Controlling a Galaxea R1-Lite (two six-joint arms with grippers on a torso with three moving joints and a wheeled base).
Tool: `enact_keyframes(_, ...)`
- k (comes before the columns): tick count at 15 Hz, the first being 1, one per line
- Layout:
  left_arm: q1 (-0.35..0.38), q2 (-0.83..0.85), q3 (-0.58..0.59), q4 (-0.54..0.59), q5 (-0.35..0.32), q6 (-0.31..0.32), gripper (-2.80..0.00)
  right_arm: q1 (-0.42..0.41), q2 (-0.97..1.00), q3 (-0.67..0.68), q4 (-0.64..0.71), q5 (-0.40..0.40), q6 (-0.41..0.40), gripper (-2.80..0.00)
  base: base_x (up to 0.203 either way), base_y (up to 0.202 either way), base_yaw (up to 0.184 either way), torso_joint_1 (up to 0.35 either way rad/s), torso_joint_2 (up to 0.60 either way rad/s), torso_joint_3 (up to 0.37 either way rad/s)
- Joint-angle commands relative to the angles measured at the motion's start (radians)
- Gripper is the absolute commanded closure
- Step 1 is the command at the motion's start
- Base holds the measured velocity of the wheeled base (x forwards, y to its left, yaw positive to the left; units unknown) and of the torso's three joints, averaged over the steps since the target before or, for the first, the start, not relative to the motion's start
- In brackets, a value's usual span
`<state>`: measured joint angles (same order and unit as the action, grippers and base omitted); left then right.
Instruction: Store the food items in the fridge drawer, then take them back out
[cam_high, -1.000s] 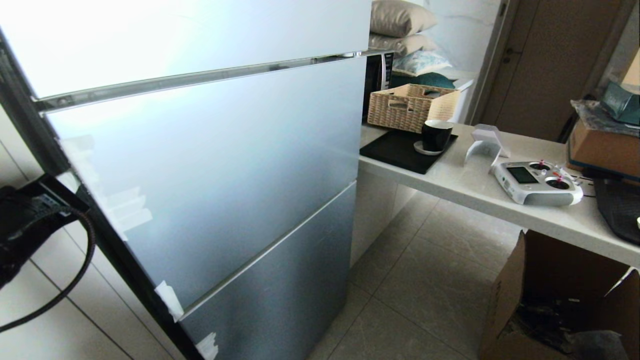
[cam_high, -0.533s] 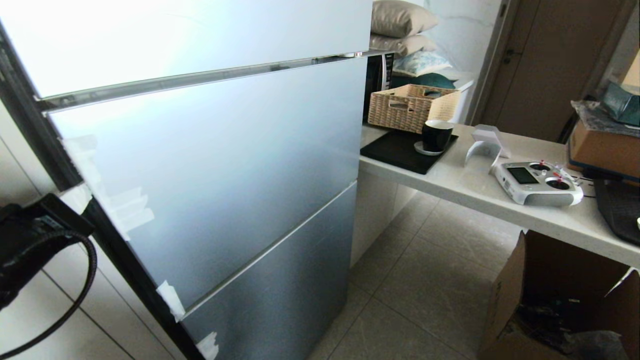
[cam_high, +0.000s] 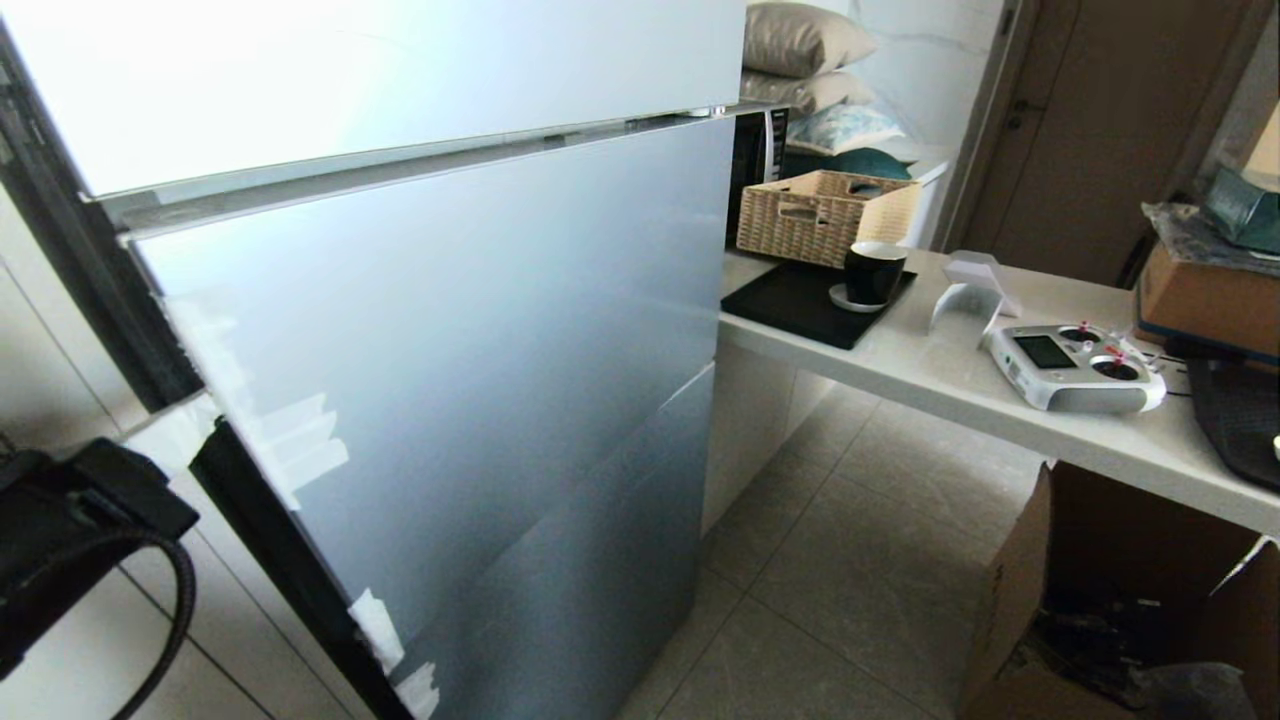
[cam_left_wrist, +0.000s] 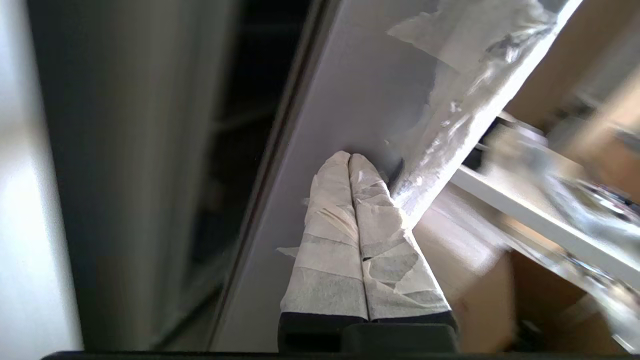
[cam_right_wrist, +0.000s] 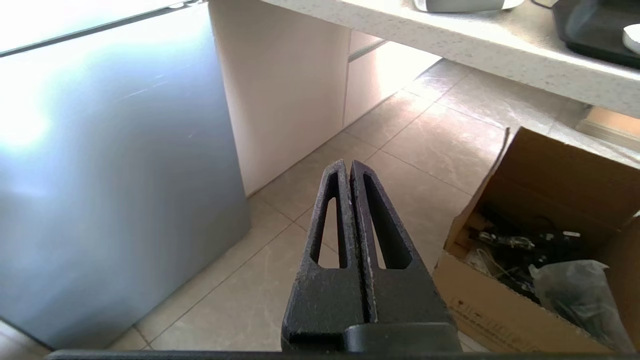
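two claws show, both closed and empty: the left claw (cam_left_wrist: 350, 159), its taped fingers (cam_left_wrist: 330, 220) pressed together, has its tips against the inner edge of the fridge door (cam_high: 450, 380) beside a scrap of white tape (cam_left_wrist: 440, 30), apparently pulling that door ajar; the right claw (cam_right_wrist: 348, 167) hangs parked above the floor (cam_right_wrist: 430, 135) near a cardboard box (cam_right_wrist: 545, 250). neither the food items nor the fridge drawer are visible, so storing looks not yet begun and nearly everything remains.
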<state>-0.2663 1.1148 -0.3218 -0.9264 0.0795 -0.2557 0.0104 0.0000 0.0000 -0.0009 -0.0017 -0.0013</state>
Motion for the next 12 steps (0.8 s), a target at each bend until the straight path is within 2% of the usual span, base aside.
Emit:
enact_keyframes(1, -0.061, -0.041, 0.021, -0.004, -0.024, -0.001, 0.00, 0.000, 0.001, 0.000, -0.001, 0.000, 0.000, 0.00, 0.000, 0.000, 0.000, 0.000, 0.00, 0.000)
enact_keyframes(4, -0.149, -0.078, 0.058, -0.003, -0.118, -0.008, 0.00, 0.000, 0.002, 0.000, -0.001, 0.000, 0.000, 0.00, 0.000, 0.000, 0.000, 0.000, 0.00, 0.000)
enact_keyframes(8, -0.246, -0.230, 0.100, 0.028, -0.285, -0.106, 0.00, 0.000, 0.002, 0.000, -0.001, 0.000, 0.000, 0.00, 0.000, 0.000, 0.000, 0.000, 0.00, 0.000)
enact_keyframes(10, -0.254, -0.321, 0.094, 0.133, -0.370, -0.162, 0.00, 0.000, 0.001, 0.000, -0.001, 0.000, 0.000, 0.00, 0.000, 0.000, 0.000, 0.000, 0.00, 0.000)
enact_keyframes(12, -0.254, -0.366, 0.051, 0.285, -0.410, -0.185, 0.00, 0.000, 0.000, 0.000, -0.001, 0.000, 0.000, 0.00, 0.000, 0.000, 0.000, 0.000, 0.00, 0.000)
